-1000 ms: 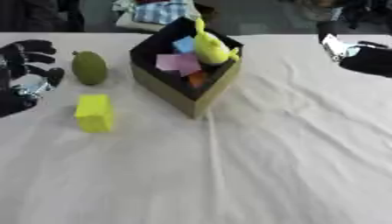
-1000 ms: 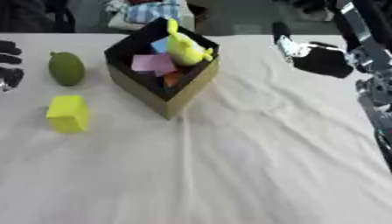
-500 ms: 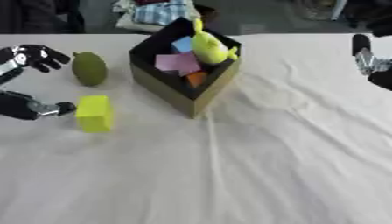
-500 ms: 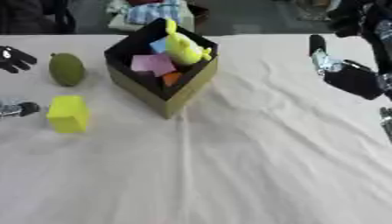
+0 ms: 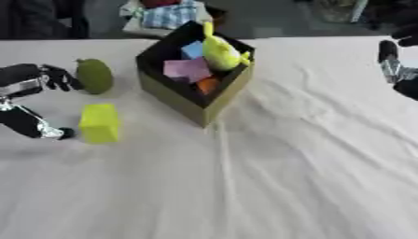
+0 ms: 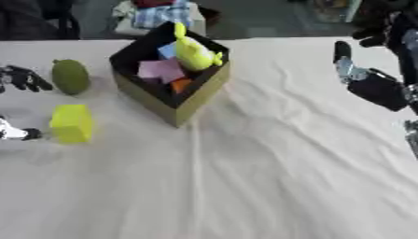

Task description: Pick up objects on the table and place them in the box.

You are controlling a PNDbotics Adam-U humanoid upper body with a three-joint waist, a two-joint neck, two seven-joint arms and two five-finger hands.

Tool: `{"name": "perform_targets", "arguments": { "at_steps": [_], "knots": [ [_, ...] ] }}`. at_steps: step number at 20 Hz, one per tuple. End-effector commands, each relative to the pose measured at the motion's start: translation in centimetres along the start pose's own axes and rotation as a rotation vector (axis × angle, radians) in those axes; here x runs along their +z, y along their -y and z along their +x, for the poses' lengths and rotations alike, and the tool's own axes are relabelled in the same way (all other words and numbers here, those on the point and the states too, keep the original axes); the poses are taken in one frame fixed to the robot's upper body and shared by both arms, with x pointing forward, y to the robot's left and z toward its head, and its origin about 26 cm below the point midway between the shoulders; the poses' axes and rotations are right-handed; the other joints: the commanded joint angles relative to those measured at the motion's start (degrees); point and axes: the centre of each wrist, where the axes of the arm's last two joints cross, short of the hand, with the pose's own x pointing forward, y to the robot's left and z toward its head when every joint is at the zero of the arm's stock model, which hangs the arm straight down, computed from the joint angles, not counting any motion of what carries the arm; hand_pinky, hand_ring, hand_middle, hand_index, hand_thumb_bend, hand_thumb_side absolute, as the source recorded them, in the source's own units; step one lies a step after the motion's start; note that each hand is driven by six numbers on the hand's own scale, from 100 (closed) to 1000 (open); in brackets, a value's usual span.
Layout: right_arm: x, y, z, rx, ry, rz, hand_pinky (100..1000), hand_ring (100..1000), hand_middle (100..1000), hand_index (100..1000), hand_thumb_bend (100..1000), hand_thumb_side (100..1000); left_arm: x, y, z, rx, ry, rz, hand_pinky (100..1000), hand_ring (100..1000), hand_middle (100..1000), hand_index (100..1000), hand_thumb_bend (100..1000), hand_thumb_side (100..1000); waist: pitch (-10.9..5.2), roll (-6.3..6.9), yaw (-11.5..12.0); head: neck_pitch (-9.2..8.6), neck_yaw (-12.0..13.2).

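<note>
The left hand (image 5: 32, 100) reaches in from the left edge, spread wide and holding nothing. Its upper fingers (image 5: 61, 79) end just beside the green fruit (image 5: 94, 75), and its thumb tip (image 5: 55, 134) lies just beside the left face of the yellow block (image 5: 100, 123); whether either touches cannot be told. The right hand (image 6: 369, 79) is raised at the far right, well apart from everything, palm dark, one finger pointing up; its fingers look straight and it carries nothing.

The green fruit, oval and dull green, lies on the surface at the far left. The yellow block sits nearer, just below the fruit and apart from it. To their right stands the box (image 5: 176, 95), an open container with olive walls and a dark inside, turned so one corner points toward the near side. Inside it are a yellow-green soft toy (image 5: 220, 51) sticking up above the rim, a pink piece (image 5: 186, 70), a blue piece (image 5: 193, 49) and an orange piece (image 5: 207, 86).

The surface (image 5: 269, 177) is covered with a white, creased cloth. Beyond its far edge a heap of checked fabric (image 5: 167, 13) lies on a pale raised surface.
</note>
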Motion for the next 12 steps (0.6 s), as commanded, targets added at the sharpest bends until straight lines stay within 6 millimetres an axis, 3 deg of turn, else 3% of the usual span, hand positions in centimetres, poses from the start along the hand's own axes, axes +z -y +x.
{"name": "perform_targets", "arguments": {
  "at_steps": [1,7,12],
  "knots": [
    [-0.3,0.6,0.1,0.004,0.011,-0.016,714,715,700,924,177,317,-0.6,-0.4,-0.6,-0.045,-0.041,-0.002,815,797,783,870,509,265,-2.0,0.78,-0.1,0.3,0.1],
    [-0.1,0.4,-0.1,-0.008,0.001,-0.02,714,714,693,923,171,319,-2.5,0.8,-1.3,-0.027,-0.045,-0.021,800,787,765,854,464,229,-2.05,0.72,-0.2,0.41,0.2],
    [0.1,0.3,-0.2,-0.014,-0.005,-0.02,713,712,688,923,164,319,-3.4,1.3,-1.3,0.016,0.004,0.028,792,784,764,851,477,233,-2.08,0.68,-0.4,0.44,0.1]
  ]
}}
